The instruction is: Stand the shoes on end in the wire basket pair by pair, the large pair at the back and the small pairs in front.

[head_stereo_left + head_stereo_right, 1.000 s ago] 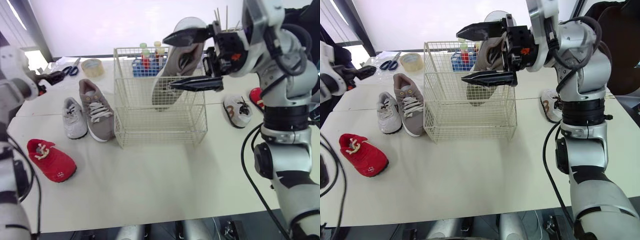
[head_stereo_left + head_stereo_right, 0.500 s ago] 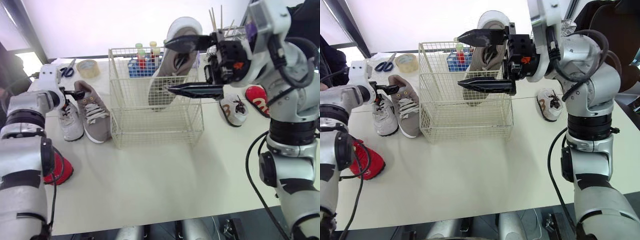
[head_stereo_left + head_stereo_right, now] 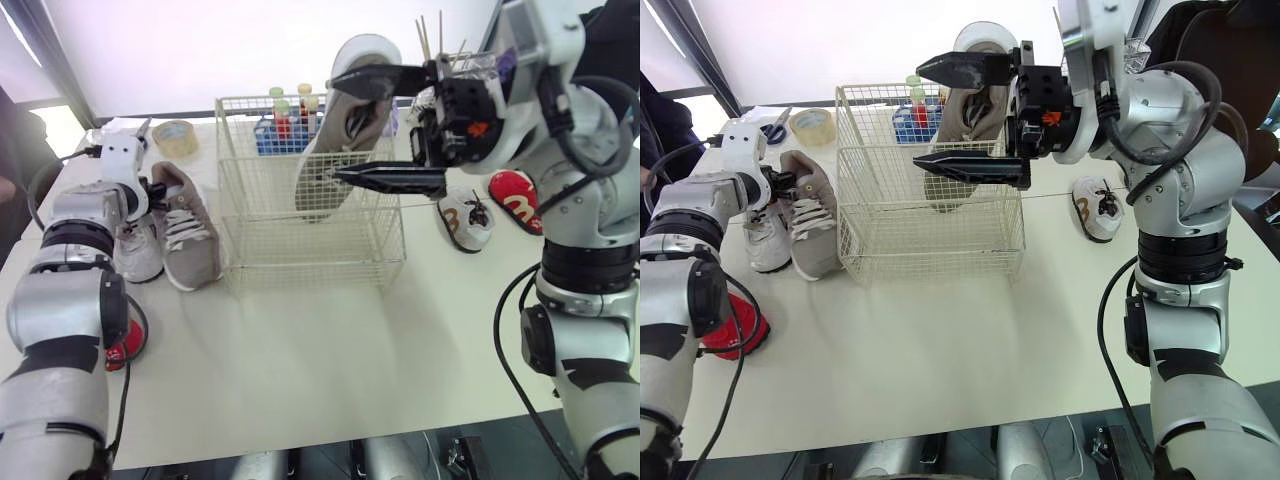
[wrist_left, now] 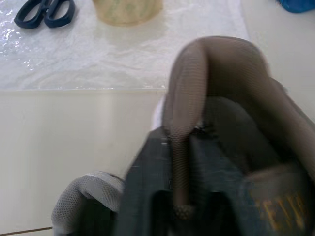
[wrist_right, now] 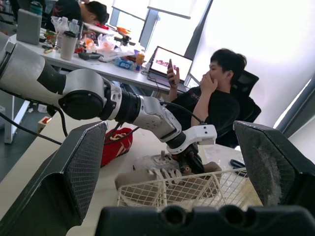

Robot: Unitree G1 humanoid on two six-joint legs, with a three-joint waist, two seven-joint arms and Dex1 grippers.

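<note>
A white wire basket [image 3: 310, 215] stands in the middle of the pale cream surface [image 3: 300, 350]. One large taupe mesh trainer [image 3: 345, 130] is inside it, at the back right. It stands on end, toe down, with its heel rising above the rim.

The right gripper [image 3: 918, 113] hangs over the basket's top with its two black fingers [image 5: 78, 172] spread wide, holding nothing.

The matching large taupe trainer [image 3: 188, 235] lies flat on the surface just left of the basket, laces up. The left gripper [image 3: 150, 187] is at its heel. The left wrist view shows the heel between that gripper's fingers, which are nearly closed on it.

A small grey-white trainer [image 3: 138, 255] lies touching the flat taupe one on its left. A small red shoe [image 3: 725, 335] sits nearer the front, partly hidden by the left arm.

To the right of the basket lie a small white shoe with brown trim [image 3: 465, 218] and a second red shoe [image 3: 515, 190].

A roll of tape [image 3: 175, 135] and blue-handled scissors [image 4: 44, 11] lie at the far left of the surface.
</note>
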